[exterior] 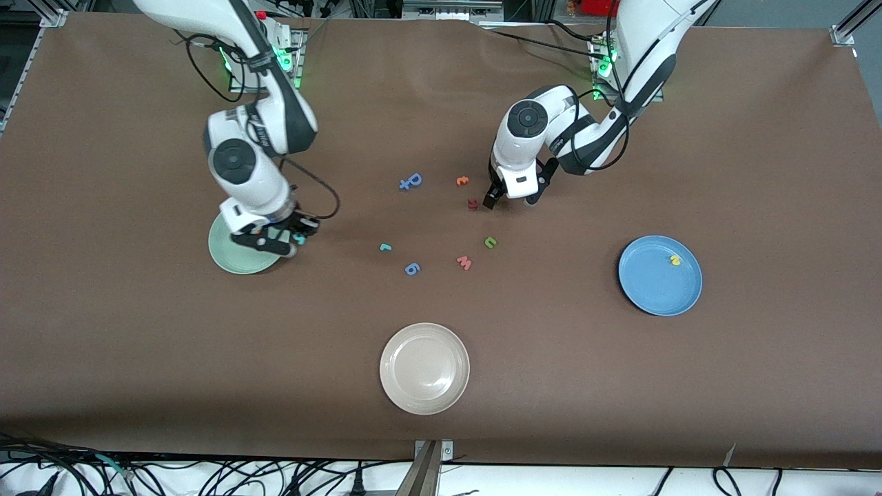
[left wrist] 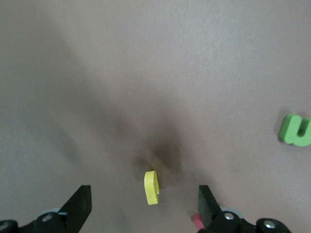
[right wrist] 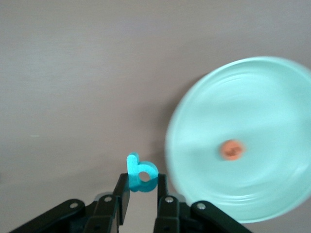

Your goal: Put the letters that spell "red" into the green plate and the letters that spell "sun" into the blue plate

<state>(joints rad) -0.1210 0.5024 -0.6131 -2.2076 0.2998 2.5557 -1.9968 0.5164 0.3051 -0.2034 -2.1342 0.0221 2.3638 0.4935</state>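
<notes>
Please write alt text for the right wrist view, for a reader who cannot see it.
The right gripper is shut on a small teal foam letter "b" over the brown table, beside the round pale mint-green plate. A round orange foam letter lies in that plate.

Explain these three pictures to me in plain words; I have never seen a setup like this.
Two white robot arms stand at a brown table, each ending in a two-finger gripper. The wide picture looks down from across the table; the other two come from cameras on the arms' wrists. The right gripper pinches a small teal foam letter "b" beside the round mint-green plate, which already holds a round orange letter. The left gripper hangs open over a small yellow foam letter. A round blue plate holds another yellow letter. More foam letters and a cream-white plate lie between.
</notes>
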